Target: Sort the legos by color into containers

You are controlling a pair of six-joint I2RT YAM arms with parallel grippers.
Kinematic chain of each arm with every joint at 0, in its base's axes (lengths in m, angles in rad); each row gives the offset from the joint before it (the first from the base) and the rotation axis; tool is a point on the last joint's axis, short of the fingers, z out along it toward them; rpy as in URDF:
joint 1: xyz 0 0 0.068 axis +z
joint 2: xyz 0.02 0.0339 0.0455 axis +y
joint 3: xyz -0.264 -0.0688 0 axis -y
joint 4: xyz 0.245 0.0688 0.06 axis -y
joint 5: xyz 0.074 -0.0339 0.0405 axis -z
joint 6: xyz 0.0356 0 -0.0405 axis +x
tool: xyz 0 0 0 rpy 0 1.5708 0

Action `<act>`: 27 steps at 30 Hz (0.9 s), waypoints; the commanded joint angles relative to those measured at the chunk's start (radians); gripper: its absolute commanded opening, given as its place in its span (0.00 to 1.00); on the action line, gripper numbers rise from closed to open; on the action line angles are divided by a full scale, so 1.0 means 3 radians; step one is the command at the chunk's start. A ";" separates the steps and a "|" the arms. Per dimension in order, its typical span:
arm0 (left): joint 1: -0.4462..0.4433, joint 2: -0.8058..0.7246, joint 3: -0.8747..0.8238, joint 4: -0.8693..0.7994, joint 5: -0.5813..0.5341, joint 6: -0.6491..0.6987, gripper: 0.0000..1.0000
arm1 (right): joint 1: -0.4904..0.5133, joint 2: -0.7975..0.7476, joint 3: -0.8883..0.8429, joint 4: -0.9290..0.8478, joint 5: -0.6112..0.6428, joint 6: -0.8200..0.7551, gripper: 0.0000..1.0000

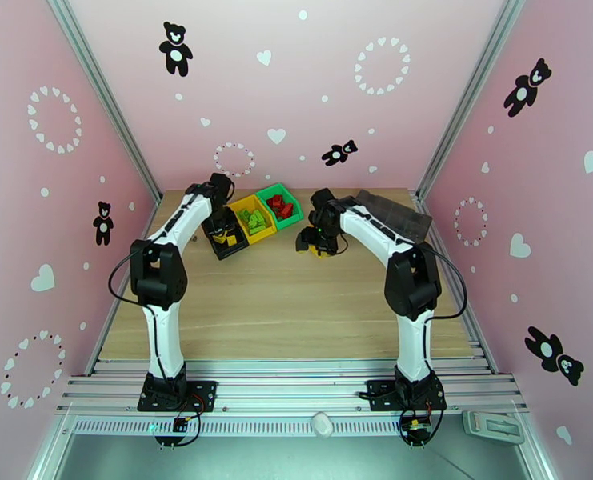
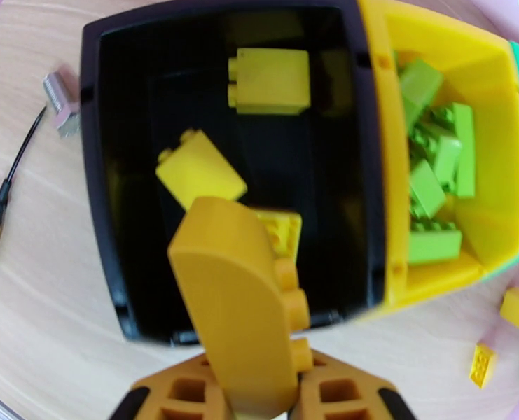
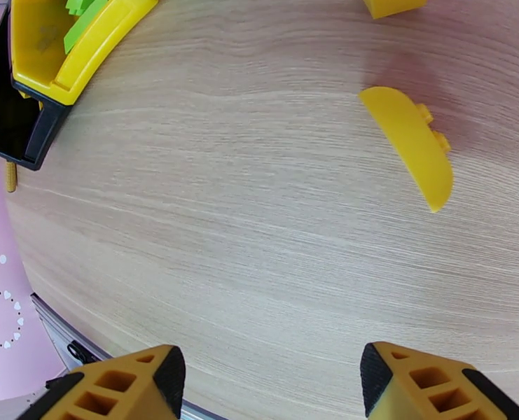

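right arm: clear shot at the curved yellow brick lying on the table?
Probably yes. The right gripper hangs open over bare table, and the curved yellow brick lies alone on the wood ahead of it. Nothing touches or covers it; another yellow brick sits apart, further on.

Pink walls [image 1: 296,90] carry black bears [image 1: 175,48] and white hearts [image 1: 264,57]. Aluminium posts [image 1: 102,90] mark the corners. A wooden table [image 1: 280,306] meets metal rails [image 1: 296,386] at its near edge. Light is even and soft.
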State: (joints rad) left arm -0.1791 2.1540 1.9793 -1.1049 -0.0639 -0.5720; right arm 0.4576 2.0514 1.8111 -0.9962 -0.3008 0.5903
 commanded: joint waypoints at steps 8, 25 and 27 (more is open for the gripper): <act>-0.0004 -0.0040 0.0122 -0.0102 0.0063 -0.0010 0.56 | -0.0141 0.0106 0.0133 -0.0241 0.0175 -0.0225 0.75; -0.0867 -0.0586 -0.0975 0.0832 0.0805 -0.0956 0.71 | -0.0150 0.0436 0.0227 -0.0366 0.0502 -0.0551 0.68; -0.0947 -0.0600 -0.1163 0.1067 0.0965 -0.1135 0.71 | -0.0150 0.0510 0.0282 -0.0360 0.0501 -0.0547 0.67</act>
State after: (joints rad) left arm -0.4484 1.9995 1.6939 -0.9108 0.1261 -0.7940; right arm 0.4103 2.1704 1.8526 -1.0786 -0.1711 0.4374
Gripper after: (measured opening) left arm 0.708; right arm 0.679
